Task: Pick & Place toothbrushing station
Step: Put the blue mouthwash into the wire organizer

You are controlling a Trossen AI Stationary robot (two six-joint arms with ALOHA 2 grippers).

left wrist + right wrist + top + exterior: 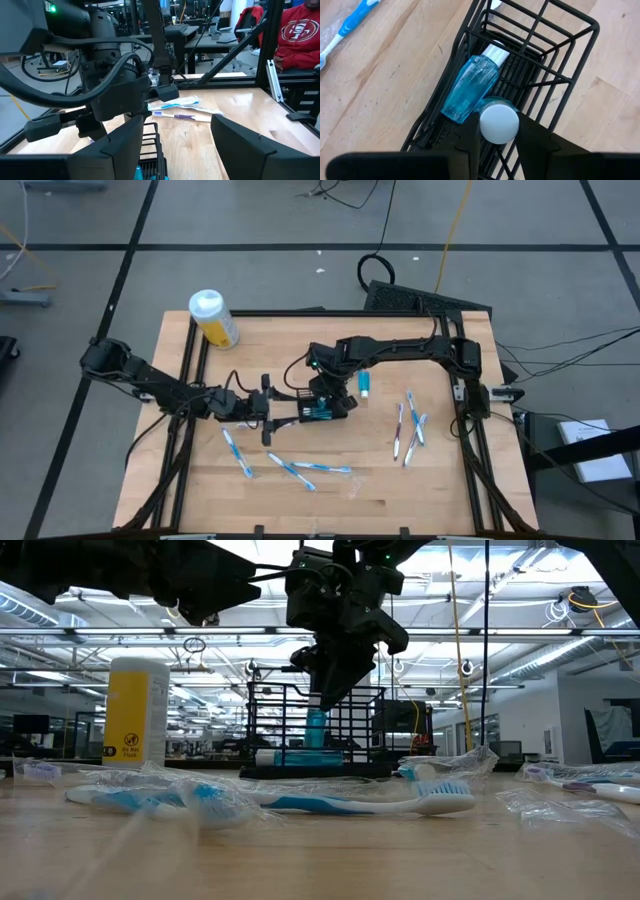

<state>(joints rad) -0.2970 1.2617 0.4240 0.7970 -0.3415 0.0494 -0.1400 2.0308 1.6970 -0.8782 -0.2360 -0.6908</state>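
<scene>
The right gripper hung directly over the black wire basket at mid-desk, fingers pinching a white-capped teal tube upright; a second tube lay lengthwise inside. The left gripper, fingers spread, waited beside.

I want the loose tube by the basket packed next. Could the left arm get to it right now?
Probably not directly. The loose tube lies beyond the basket, and the right gripper, holding a capped tube over the basket, stands between it and the open left gripper.
</scene>
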